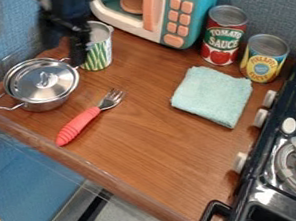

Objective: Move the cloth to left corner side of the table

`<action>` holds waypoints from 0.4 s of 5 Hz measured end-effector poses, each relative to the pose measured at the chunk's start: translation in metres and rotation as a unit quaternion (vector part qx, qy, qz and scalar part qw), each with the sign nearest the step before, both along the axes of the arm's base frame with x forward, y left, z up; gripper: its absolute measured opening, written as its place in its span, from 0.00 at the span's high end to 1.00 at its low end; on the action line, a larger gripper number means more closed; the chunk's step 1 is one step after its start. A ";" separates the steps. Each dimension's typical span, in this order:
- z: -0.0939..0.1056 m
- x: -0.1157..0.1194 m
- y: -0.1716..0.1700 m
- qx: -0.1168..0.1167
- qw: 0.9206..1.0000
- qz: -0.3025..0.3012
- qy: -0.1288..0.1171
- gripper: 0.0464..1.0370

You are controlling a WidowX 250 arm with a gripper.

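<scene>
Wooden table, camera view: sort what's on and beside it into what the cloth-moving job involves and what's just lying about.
Part of the job:
- light blue-green cloth
- wooden table

Just there:
- red-handled fork
- lidded metal pot
- green-striped can
- red can
- yellow can
- toy microwave
- stove

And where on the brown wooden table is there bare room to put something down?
The widest bare patch lies between the red-handled metal fork and the black toy stove, in front of the folded mint-green cloth. It is crowded around the lidded silver pot and green-and-white can, and behind the cloth, by two labelled metal cans.
</scene>
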State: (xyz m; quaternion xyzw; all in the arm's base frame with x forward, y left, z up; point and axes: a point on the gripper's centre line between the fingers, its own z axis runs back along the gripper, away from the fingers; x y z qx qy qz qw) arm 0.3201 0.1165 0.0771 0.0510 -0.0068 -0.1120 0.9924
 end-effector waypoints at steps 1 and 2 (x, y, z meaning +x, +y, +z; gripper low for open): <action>0.002 0.039 -0.044 0.016 0.998 -0.065 -0.020 0.04; -0.008 0.076 -0.079 0.016 0.996 -0.082 -0.008 0.04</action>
